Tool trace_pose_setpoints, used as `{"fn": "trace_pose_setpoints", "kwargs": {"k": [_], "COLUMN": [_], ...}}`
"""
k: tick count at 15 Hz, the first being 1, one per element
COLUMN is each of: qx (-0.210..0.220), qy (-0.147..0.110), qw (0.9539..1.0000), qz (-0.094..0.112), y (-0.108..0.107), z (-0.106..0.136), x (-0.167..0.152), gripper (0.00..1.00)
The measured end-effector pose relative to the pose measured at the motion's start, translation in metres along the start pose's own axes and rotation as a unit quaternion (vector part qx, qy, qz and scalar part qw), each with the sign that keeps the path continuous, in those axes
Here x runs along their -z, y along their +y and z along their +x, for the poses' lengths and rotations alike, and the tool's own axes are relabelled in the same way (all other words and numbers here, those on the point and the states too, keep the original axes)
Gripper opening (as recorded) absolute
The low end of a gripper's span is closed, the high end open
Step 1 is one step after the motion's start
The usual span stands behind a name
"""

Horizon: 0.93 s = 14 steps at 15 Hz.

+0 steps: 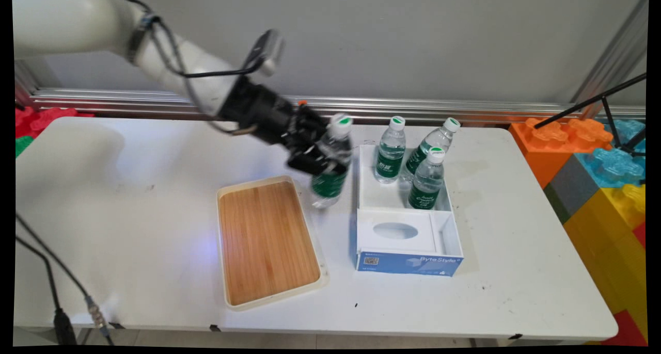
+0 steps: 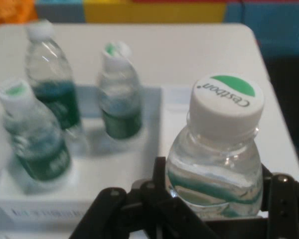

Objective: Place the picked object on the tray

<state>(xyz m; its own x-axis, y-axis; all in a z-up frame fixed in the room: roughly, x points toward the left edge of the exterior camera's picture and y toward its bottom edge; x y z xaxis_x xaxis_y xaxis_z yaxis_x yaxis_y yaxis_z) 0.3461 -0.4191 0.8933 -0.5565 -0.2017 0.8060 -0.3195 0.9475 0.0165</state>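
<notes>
Left of centre lies a cream-rimmed wooden tray [image 1: 266,242]. Just right of it, mid-frame, the black two-finger gripper [image 1: 321,160] clamps a clear green-labelled water bottle [image 1: 331,162] aloft. Further right, three similar bottles [image 1: 391,149] stand in a white-and-blue box [image 1: 408,238].

I see a robotics lab: my white arm [image 1: 170,65] works over a white table [image 1: 155,199], beside giant coloured building blocks [image 1: 599,173], an aluminium-framed wall [image 1: 413,44] and trailing cables [image 1: 57,276].

Bottle-filled box [image 1: 408,263] beside bare tray [image 1: 266,240]
</notes>
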Motion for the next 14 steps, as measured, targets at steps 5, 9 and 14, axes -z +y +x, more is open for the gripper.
{"fn": "trace_pose_setpoints", "kwargs": {"k": [5, 9, 14], "qx": [-0.013, -0.025, -0.029], "qy": [-0.035, -0.043, -0.049], "qw": [0.9991, 0.9983, 0.9976], "qz": [-0.022, -0.032, -0.04], "y": [0.032, 0.046, 0.052], "z": [-0.033, -0.06, -0.091], "x": [0.037, 0.037, 0.016], "gripper": [0.0, 0.0, 0.0]}}
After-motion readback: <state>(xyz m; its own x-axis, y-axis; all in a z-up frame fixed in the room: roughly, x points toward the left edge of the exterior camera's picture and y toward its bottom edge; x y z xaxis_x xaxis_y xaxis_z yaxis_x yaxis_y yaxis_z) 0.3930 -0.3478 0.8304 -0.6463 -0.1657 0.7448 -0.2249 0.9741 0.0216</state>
